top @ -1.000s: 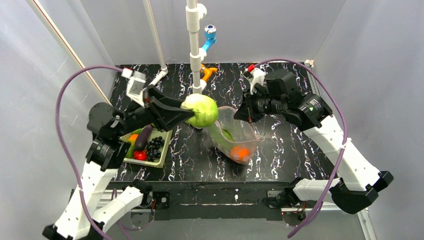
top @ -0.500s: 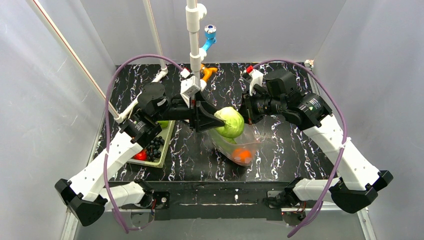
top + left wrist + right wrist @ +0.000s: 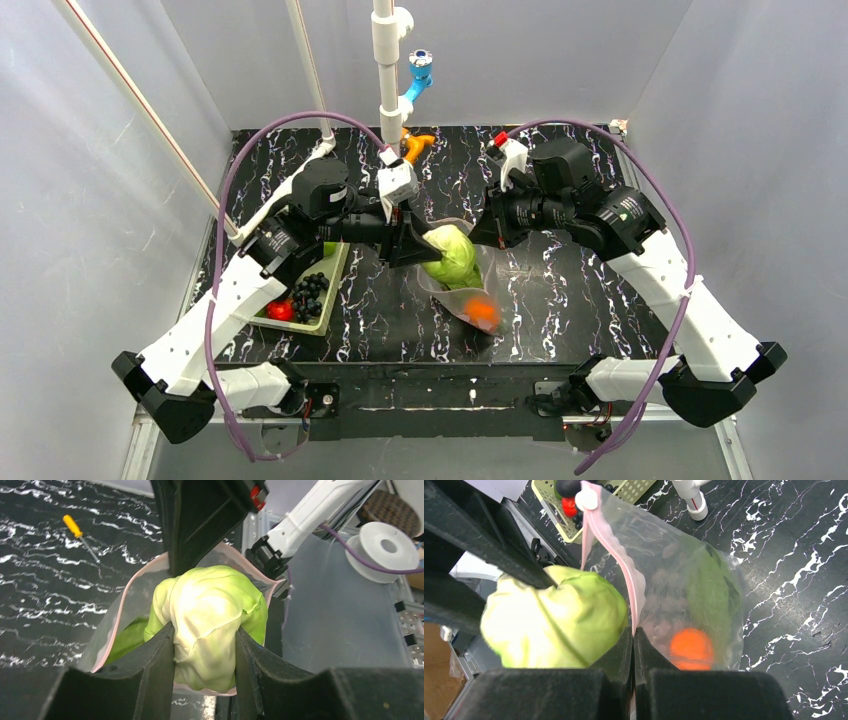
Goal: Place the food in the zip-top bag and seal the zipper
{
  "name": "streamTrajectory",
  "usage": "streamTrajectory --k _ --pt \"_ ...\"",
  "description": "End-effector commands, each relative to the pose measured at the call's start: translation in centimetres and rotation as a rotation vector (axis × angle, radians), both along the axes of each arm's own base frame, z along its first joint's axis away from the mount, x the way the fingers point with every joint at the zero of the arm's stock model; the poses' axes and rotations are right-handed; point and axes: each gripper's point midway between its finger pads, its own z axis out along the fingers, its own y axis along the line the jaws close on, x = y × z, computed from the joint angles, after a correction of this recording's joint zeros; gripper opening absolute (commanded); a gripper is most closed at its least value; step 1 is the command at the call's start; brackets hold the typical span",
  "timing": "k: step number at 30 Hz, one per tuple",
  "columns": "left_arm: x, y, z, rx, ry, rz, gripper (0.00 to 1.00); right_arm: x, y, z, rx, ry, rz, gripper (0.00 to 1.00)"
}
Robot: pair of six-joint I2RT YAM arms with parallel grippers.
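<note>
- The pale green basket (image 3: 318, 300) is sitting at the left of the desk (image 3: 380, 320).
- The left tool (image 3: 204, 632) is clamping a pale green cabbage (image 3: 207, 605) and holding it in the open mouth of the zip-top bag (image 3: 470, 295).
- The bag's long axis is running from its raised mouth on the far side down to its closed end nearer the arms, where the orange ball (image 3: 691, 649) is lying inside.
- The right tool (image 3: 634, 632), fingers together, is pinching the zipper (image 3: 616, 560) edge and holding the mouth up.
</note>
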Motion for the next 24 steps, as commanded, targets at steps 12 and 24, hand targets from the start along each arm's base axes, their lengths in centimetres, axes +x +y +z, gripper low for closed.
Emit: streamTrajectory --k 12,24 --pt "1.2 -2.1 0.9 0.058 0.026 0.031 0.36 -0.2 0.3 3.1 0.079 -0.074 0.023 0.01" --pt "-4.7 -3.5 1.8 -0.035 0.119 -0.254 0.36 -0.1 0.1 2.4 0.06 -0.079 0.023 0.01"
